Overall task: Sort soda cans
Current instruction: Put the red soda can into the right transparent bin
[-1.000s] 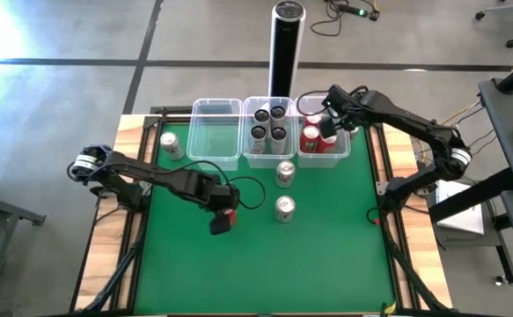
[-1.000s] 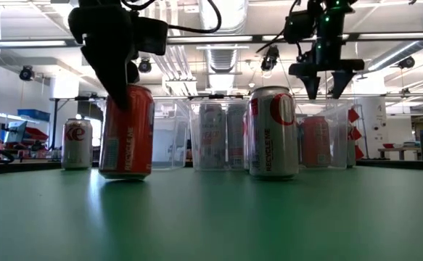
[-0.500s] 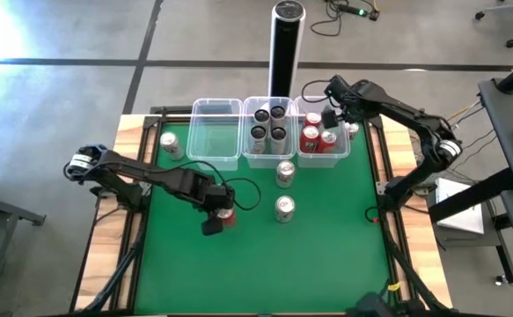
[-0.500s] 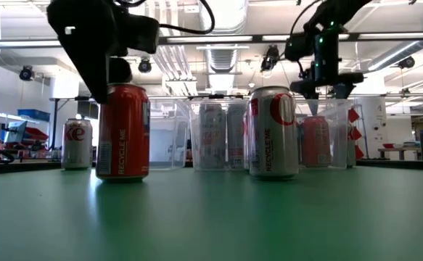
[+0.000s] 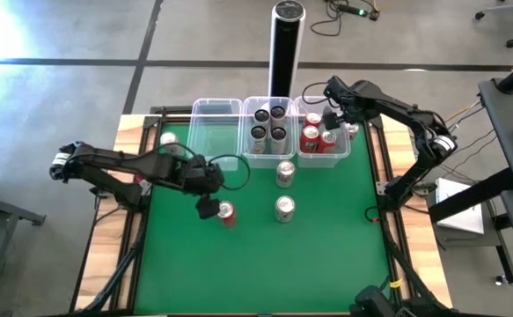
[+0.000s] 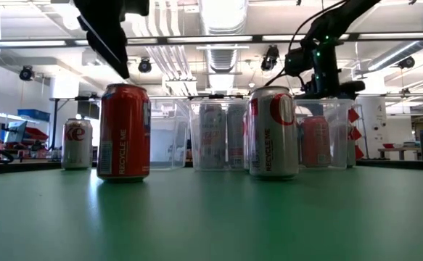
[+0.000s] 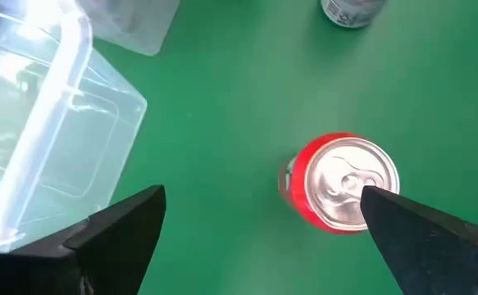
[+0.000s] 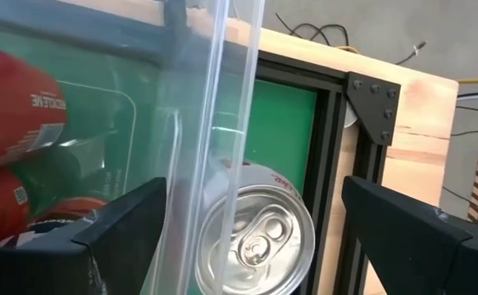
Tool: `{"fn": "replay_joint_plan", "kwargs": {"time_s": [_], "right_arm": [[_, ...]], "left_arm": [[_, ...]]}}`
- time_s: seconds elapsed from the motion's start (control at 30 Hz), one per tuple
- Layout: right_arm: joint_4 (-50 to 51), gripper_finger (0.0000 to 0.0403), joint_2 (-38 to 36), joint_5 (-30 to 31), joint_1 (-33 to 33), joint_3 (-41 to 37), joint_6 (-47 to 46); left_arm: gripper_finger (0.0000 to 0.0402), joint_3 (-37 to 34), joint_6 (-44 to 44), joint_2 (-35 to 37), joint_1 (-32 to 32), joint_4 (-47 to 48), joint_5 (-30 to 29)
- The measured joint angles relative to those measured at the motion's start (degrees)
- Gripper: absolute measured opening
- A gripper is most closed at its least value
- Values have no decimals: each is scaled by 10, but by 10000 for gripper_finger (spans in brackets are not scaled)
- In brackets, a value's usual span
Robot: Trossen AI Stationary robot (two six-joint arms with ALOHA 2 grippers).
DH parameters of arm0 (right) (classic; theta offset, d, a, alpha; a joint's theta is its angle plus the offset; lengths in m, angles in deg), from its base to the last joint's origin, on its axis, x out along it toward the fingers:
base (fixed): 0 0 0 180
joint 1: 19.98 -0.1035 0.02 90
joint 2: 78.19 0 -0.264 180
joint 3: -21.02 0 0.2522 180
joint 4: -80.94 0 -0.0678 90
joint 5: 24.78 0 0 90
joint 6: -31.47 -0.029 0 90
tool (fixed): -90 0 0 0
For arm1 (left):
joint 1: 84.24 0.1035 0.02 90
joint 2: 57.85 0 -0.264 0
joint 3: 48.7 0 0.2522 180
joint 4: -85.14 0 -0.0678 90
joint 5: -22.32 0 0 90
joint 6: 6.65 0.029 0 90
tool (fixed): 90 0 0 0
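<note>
shiny metal soda cans (image 5: 284, 209) with brushed silver tops, clear glossy plastic bins (image 5: 215, 132), matt green table mat (image 5: 326, 246), pale wood table edge (image 8: 402, 156)

place: robotics lab | cues: exposed ceiling ducts (image 6: 222, 14), concrete floor (image 5: 71, 97), floor cables (image 5: 340, 11)

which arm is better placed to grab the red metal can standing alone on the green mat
Left. The open left gripper hangs just above and beside the red can, whose top shows between its fingers in the left wrist view. The right gripper is at the far red-can bin.
</note>
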Motion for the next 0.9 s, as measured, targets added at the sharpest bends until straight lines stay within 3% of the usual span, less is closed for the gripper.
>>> {"fn": "replay_joint_plan", "kwargs": {"time_s": [0.53,0.73,0.9], "right_arm": [[20,359,-24,0,4,0,2],[14,359,-35,1,0,0,18],[-4,359,-75,0,-4,0,37]], "left_arm": [[394,8,12,1,36,-2,-17],[394,59,24,5,74,11,-17],[394,121,38,10,142,65,-28]]}}
